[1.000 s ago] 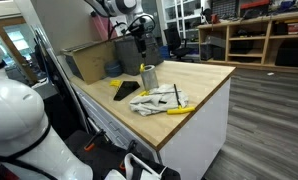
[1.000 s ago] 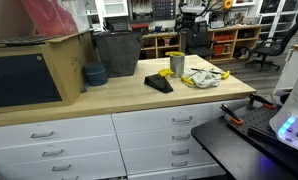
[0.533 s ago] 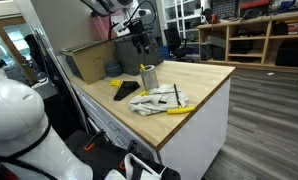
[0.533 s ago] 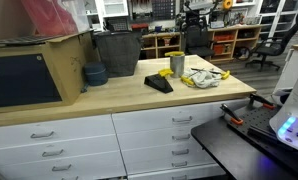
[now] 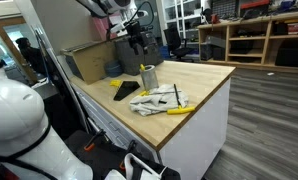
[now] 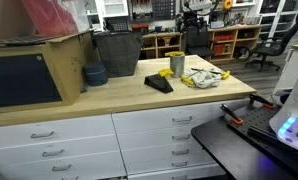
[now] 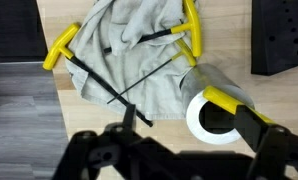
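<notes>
Gripper: the gripper (image 5: 139, 42) hangs in the air over the far end of the clutter. In the wrist view its jaws stand wide apart, with nothing between them.
Nearest thing: a metal cup (image 7: 195, 120) stands upright on the wooden worktop (image 5: 204, 72), below the gripper and clear of it. A yellow handle (image 7: 224, 98) pokes out of its mouth.
Beside it: a grey cloth (image 7: 129, 50) lies just beside the cup, with yellow-handled tools (image 7: 61, 48) on it.
Further off: a black block (image 6: 158, 83) sits left of the cup, and blue bowls (image 6: 95, 74) sit further left.
</notes>
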